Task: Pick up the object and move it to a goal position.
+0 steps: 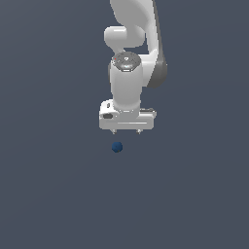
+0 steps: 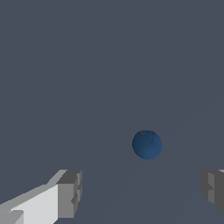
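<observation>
Fingers: our 2 fingers (image 2: 70, 192) are spread wide, grasping nothing.
Ball: the dark blue ball (image 1: 116, 147) lies on the desk (image 1: 53, 194), apart from the gripper (image 1: 126, 131).
Offset: in the wrist view we judge the ball ahead of the gap between the fingers, not between them.

The ball (image 1: 116, 147) lies apart from the gripper (image 1: 126, 131), toward the exterior view's left of it.

Plain slate-grey backdrop (image 1: 48, 194), flat even light, uniform featureless surface throughout
</observation>
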`<action>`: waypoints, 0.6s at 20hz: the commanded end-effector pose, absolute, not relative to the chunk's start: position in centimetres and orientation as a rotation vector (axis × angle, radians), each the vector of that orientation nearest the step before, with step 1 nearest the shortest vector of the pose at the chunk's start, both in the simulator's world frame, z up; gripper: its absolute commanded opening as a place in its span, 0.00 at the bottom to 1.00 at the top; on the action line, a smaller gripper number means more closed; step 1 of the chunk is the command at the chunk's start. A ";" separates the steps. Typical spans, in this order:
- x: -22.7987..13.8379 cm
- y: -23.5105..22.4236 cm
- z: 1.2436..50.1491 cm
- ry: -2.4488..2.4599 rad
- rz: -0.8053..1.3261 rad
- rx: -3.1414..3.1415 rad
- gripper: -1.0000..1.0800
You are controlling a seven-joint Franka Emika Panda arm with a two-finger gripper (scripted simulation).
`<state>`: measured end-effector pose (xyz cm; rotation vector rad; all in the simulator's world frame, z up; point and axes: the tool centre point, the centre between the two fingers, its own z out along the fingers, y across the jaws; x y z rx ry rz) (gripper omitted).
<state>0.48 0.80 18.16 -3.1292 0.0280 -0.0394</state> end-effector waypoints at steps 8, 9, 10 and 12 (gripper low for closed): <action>0.5 2.1 18.5 -0.032 -0.047 -3.113 0.96; 0.5 2.3 18.6 -0.042 -0.049 -3.110 0.96; 0.5 2.5 18.8 -0.050 -0.050 -3.108 0.96; 0.5 2.7 18.9 -0.057 -0.051 -3.107 0.96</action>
